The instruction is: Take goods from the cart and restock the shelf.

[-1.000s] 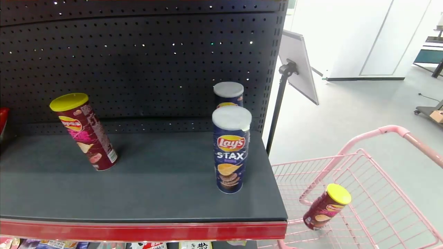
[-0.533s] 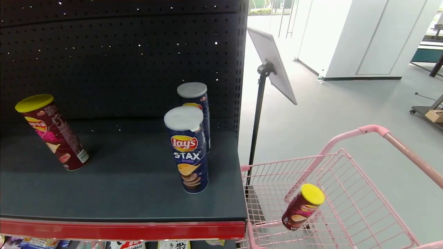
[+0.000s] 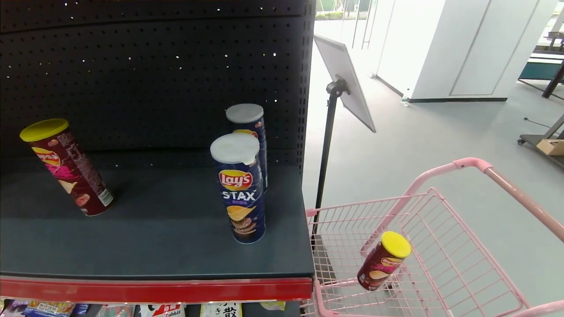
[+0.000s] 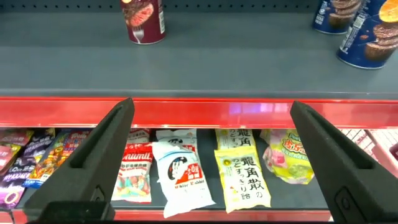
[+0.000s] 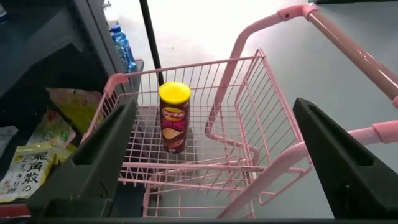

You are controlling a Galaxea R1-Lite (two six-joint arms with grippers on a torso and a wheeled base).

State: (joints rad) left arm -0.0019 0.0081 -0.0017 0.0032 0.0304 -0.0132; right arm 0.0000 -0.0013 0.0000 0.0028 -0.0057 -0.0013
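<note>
The left hand and right hand both gape wide, empty. The right faces the red can standing in the cart, probably lined up to grasp it for the shelf alongside.

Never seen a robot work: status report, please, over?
Left gripper open, right gripper open, both empty. Can standing in cart, untouched. Nothing in the way.

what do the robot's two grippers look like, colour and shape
The left gripper and the right gripper look alike: each has two matte, dark grey fingers, broad at the base and tapering to blunt tips like flat wedges. The surfaces are plain, with a small round fastener near the base.
</note>
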